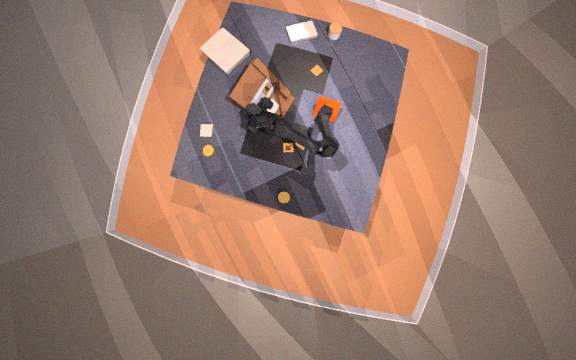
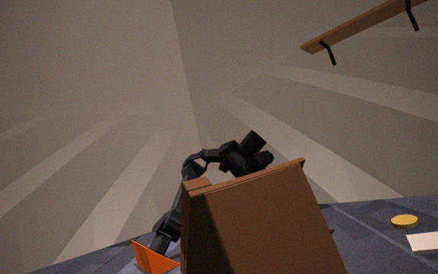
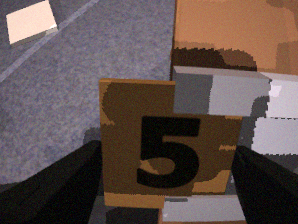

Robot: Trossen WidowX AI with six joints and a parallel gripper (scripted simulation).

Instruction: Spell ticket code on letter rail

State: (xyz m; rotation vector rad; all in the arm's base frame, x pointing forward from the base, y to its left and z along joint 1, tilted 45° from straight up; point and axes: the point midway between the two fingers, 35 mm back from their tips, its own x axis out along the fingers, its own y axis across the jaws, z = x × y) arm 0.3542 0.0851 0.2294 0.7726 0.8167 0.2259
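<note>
My gripper is shut on the tile with a 5, one finger on each side. In the wrist view the tile's upper right part is under the upper lip of the pale rail; its left part sticks out past the rail's end. The lower lip runs by its lower right edge. The brown tilted board carries the rail. Another tile sits farther along the rail. A lettered tile and a plain-looking orange piece lie on dark mats. The ticket's print is unreadable.
A large pale box, a white block and a cup-like cylinder stand at the back. A pale square and a yellow disc lie left; another disc lies in front.
</note>
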